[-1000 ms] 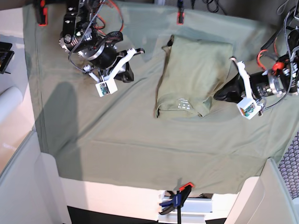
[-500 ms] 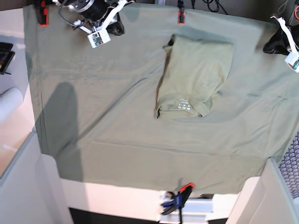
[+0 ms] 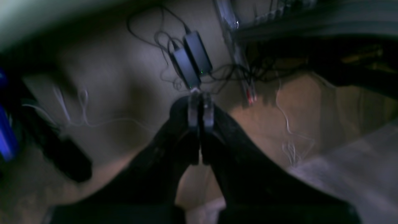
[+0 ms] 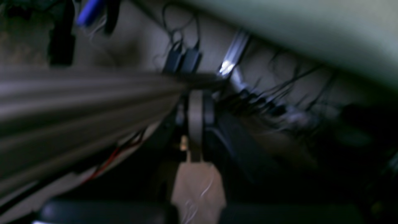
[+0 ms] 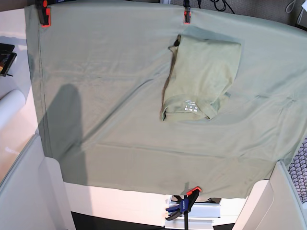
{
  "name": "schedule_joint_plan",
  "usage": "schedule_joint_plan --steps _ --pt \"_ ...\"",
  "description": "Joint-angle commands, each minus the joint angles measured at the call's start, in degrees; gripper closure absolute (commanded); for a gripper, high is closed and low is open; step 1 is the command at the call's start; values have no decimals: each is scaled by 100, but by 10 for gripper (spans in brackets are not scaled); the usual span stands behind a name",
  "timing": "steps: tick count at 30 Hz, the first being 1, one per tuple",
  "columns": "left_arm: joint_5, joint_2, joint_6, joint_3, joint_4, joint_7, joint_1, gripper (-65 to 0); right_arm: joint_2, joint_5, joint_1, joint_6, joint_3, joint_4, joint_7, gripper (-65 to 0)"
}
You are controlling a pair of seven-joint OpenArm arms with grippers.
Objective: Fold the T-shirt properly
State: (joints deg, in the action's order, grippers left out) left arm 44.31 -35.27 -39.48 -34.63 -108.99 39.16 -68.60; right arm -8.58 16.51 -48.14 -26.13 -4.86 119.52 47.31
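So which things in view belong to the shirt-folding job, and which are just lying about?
Belongs to the job:
- T-shirt, folded, label showing
- left end effector, shut
- right end effector, shut

Just lying about:
- tablecloth
- red clamps
- blue clamp
- white roll

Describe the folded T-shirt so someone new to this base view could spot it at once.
A large grey-green tablecloth covers the table, clamped at its edges. Right of centre, toward the far edge, lies the T-shirt, folded into a compact rectangle. Its paler sage tone, ribbed collar and small printed label at the near end set it apart.
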Motion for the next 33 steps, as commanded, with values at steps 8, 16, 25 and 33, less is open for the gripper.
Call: schedule_joint_plan --steps 8,16,25,33 --pt "-1143 -109 203 1178 1252 -33 46 0 -31 57 -317 39 -15 -1283 -74 0" --pt "-2227 -105 1255 2876 3141 433 1311 0 -31 33 507 219 -15 -3309 398 0" --pt "-2444 136 1486 4489 5528 839 3650 0 -28 -538 1908 713 -15 -5469 616 0" --pt "-2562 542 1486 5989 6443 629 5182 0 -9 -540 2863 817 -15 -6959 874 0"
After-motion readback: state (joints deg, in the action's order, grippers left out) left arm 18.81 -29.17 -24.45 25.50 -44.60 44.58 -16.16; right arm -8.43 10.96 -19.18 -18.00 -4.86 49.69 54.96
